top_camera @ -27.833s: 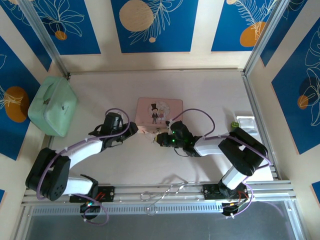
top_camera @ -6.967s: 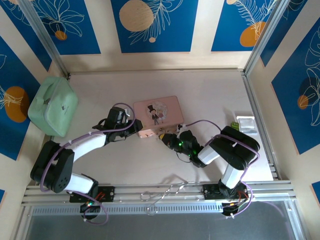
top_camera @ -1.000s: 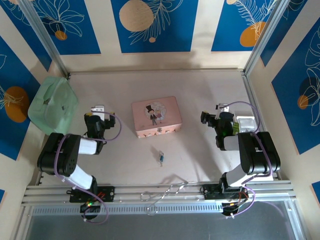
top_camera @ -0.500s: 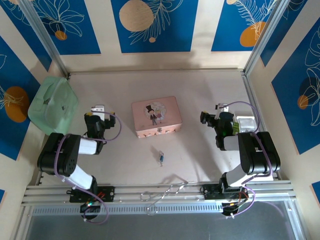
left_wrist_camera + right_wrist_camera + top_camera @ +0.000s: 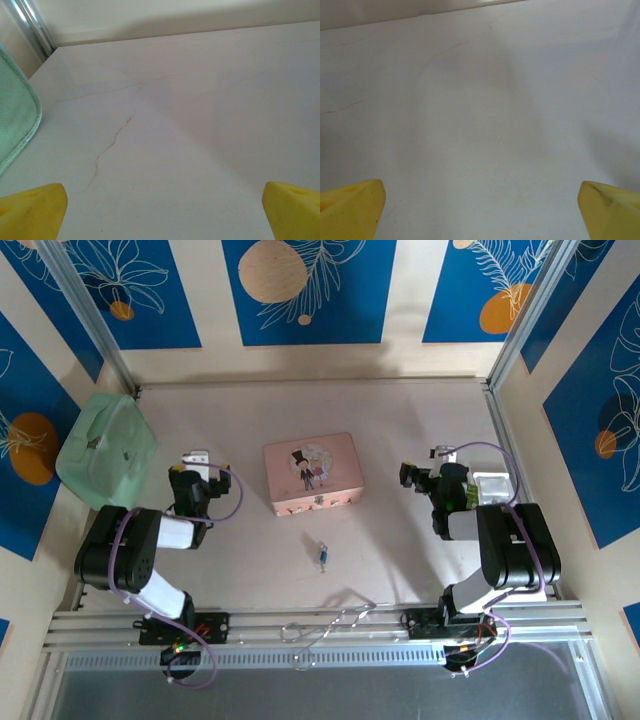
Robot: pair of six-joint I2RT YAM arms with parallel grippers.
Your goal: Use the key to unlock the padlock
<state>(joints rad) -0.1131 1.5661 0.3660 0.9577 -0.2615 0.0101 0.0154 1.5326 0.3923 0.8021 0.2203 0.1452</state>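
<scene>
Padlock point(image 5: 322, 554) lies loose on the desk point(image 5: 420, 420), just on the near side of the pink tin point(image 5: 311, 473), between the two arms. Left pincer point(image 5: 192, 465) and right pincer point(image 5: 415, 476) both spread wide, empty, well apart from it. Likely best: one pincer pins the lock body flat, the other works the key squarely. Too small to tell key from lock, or whether the shackle has sprung.

Padlock point(image 5: 322, 554) on table point(image 5: 400, 420); pink tin point(image 5: 311, 473) nearby
</scene>
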